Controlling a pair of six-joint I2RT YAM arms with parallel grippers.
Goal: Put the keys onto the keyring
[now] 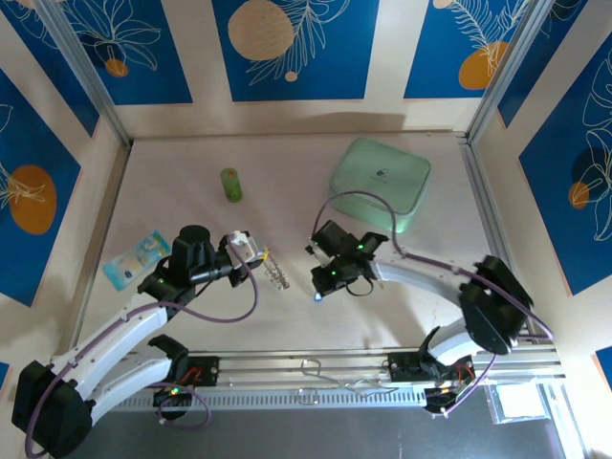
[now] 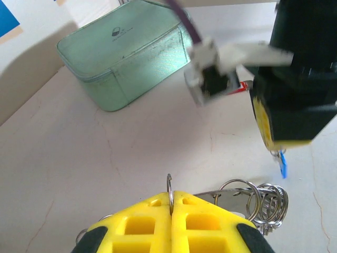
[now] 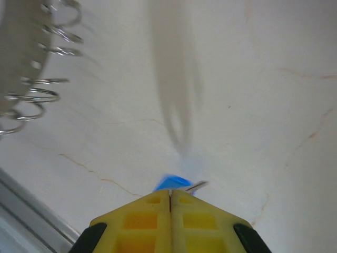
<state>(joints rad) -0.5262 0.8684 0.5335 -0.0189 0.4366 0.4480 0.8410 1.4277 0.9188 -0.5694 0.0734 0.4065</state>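
Left gripper (image 2: 170,197), we see, is clenched on the thin wire of the keyring (image 2: 266,203). The ring's fringe of small silvery loops bunches just right of the yellow fingers (image 2: 137,226), low over the middle of the worktop (image 2: 105,153) and nearer its front edge than its back. Our right gripper (image 3: 169,194) is clenched too, pinching the blue-tagged key (image 3: 171,183), with the blue tag and a sliver of metal poking past its tips. It hangs near the keyring, apart from it. We find a mint case (image 1: 380,182) by the back right corner and a green cylinder (image 1: 230,184) toward the back edge, left of centre.
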